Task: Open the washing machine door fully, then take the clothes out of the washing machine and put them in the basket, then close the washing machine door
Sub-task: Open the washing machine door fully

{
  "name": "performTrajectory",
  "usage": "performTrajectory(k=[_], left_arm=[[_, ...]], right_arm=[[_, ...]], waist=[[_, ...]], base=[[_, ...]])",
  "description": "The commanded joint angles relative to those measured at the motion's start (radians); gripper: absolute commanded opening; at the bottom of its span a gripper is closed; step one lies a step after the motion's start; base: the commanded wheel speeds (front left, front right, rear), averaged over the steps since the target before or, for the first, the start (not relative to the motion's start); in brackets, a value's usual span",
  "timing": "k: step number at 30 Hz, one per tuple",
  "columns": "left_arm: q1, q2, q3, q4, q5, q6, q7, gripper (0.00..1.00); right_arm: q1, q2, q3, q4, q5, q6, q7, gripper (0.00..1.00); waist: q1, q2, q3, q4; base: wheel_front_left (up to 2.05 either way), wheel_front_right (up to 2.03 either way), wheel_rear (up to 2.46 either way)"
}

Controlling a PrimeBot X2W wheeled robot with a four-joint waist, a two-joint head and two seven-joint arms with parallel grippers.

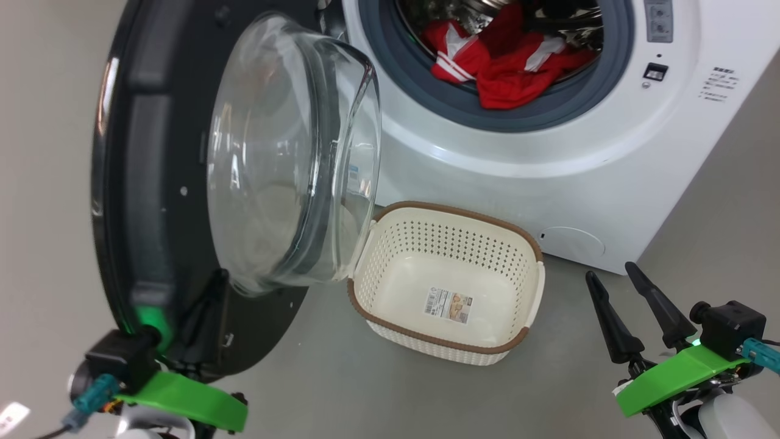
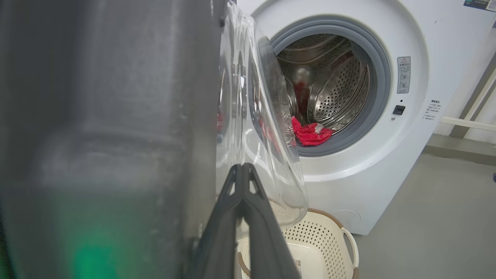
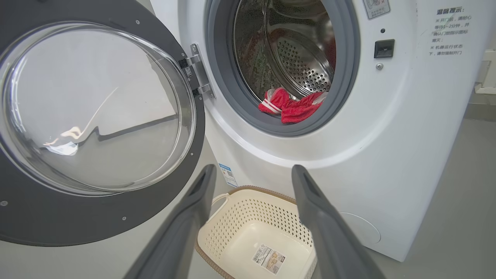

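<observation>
The washing machine door stands swung out on the left of the opening, hung from its hinge at the far end and reaching toward the near side. Being round it has no true long axis. Its flat plane runs roughly far to near, and its dark grey inner face and clear glass bowl point right, the bowl bulging over the left rim of the basket. It looks about square to the front of the washing machine, so by my judgement the opening is not yet complete. The left gripper has its fingers pressed shut together, lying low along the inner face at the door's near edge; whether they touch it I cannot tell. To finish well, it should push left on the grey ring, far from the hinge for leverage, follow the arc, and stay off the glass. The clothes lie at the drum's lip on the far side. The right gripper hangs spread wide and empty on the near right, above the floor.
</observation>
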Motion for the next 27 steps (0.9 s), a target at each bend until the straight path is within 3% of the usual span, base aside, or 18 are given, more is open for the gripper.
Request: performTrajectory(k=[1,27], left_arm=[[-0.056,0.045,0.065,-0.014,-0.014,0.020,0.009,0.00],[-0.217,0.181,0.203,0.188,-0.091,0.010,0.041,0.00]], right_arm=[[-0.033,-0.008,0.018,-0.026,0.005,0.002,-0.012,1.00],[-0.111,-0.027,0.033,-0.029,0.006,0.002,-0.012,1.00]], waist=[[0.0000,-0.0001,0.012,0.014],[0.0000,-0.0001,0.108,0.063]], base=[[0.00,0.00,0.00],[0.00,0.00,0.00]])
